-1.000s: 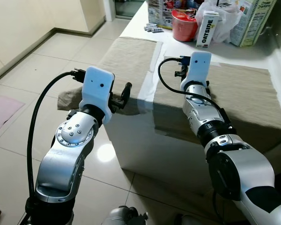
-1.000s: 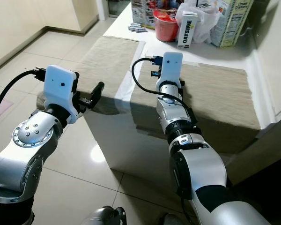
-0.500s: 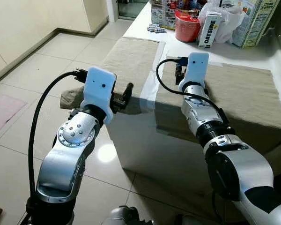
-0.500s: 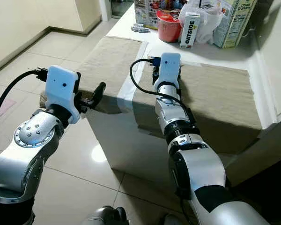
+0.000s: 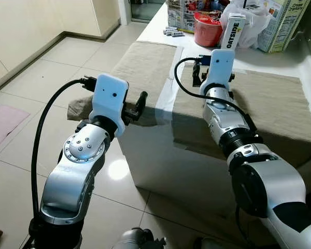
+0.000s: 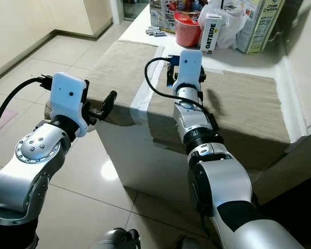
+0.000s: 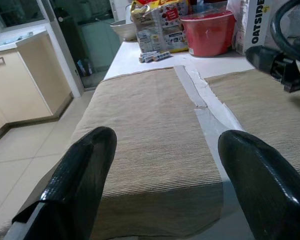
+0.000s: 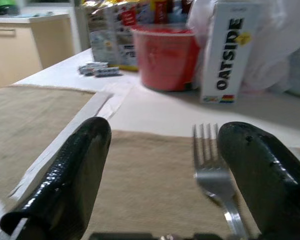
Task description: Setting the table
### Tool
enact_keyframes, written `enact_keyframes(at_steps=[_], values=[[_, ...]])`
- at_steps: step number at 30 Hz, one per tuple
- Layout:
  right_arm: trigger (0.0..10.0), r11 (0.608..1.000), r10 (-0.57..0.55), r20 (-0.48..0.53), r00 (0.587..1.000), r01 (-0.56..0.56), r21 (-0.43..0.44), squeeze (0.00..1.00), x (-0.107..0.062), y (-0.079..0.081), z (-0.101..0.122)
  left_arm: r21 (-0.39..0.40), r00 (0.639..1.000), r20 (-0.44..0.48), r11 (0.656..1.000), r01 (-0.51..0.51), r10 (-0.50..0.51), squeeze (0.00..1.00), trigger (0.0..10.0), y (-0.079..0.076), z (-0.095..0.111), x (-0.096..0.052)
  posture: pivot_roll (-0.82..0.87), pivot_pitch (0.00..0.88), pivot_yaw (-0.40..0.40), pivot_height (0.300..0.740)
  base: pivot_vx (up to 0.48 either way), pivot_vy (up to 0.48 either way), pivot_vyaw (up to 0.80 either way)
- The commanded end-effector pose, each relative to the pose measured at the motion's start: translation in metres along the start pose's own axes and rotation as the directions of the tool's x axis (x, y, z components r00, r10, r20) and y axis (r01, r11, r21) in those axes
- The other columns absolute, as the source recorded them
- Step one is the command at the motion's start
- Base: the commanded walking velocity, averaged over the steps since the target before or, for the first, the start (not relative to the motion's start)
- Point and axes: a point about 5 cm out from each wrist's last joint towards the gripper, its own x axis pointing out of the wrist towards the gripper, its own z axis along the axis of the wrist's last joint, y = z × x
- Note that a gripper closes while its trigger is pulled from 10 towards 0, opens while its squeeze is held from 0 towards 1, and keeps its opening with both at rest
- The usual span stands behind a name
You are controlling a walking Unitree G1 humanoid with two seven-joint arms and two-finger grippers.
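Before you: a white table (image 5: 194,54) at frame centre, over glossy pale floor tiles (image 5: 52,72). It carries two beige woven placemats (image 5: 145,67). A silver fork (image 8: 215,187) lies on the right mat, between the right gripper's (image 8: 162,185) wide-spread fingers. The left gripper (image 7: 165,187), also spread wide and empty, sits at the left mat's near edge. Upper right: a red tub (image 5: 206,28) and a white Oatside carton (image 5: 233,32).

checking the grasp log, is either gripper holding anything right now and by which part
Nothing is held. The left gripper is open over the left placemat; the right gripper is open, and the fork lies on the right placemat between its fingers.
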Motion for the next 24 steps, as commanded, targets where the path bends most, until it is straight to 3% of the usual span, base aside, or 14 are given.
enact_keyframes(at_steps=[1, 2, 3, 12, 24], values=[[10.0, 0.999, -0.031, -0.018, 0.999, 0.031, 0.012, 0.77, 0.004, -0.003, 0.007, 0.015, 1.000, 0.003, 1.000, 0.000, 0.000, 0.00, 10.0, 0.001, 0.001, 0.002, 0.09, 0.074, 0.084, 0.736, 0.000, 0.000, 0.00], [10.0, 0.999, -0.031, -0.018, 0.999, 0.031, 0.012, 0.77, 0.004, -0.003, 0.007, 0.015, 1.000, 0.003, 1.000, 0.000, 0.000, 0.00, 10.0, 0.001, 0.001, 0.002, 0.09, 0.074, 0.084, 0.736, 0.000, 0.000, 0.00], [10.0, 0.999, -0.034, -0.042, 0.999, 0.035, 0.031, 0.00, 0.004, -0.005, 0.004, 0.015, 1.000, 0.003, 1.000, 0.000, 0.000, 0.00, 10.0, 0.001, 0.001, 0.003, 0.09, 0.074, 0.084, 0.736, 0.000, 0.000, 0.00], [10.0, 0.995, -0.075, -0.175, 0.982, 0.086, 0.059, 0.00, 0.001, -0.015, -0.018, 0.014, 1.000, 0.004, 1.000, 0.001, -0.001, 0.00, 10.0, 0.000, 0.001, 0.003, 0.09, 0.074, 0.084, 0.736, 0.000, 0.000, 0.00], [10.0, 0.993, -0.066, -0.306, 0.950, 0.093, 0.077, 0.00, -0.006, -0.014, -0.040, 0.015, 1.000, 0.009, 1.000, 0.000, 0.000, 0.00, 10.0, 0.000, 0.002, 0.003, 0.09, 0.074, 0.084, 0.736, 0.000, 0.000, 0.00]])
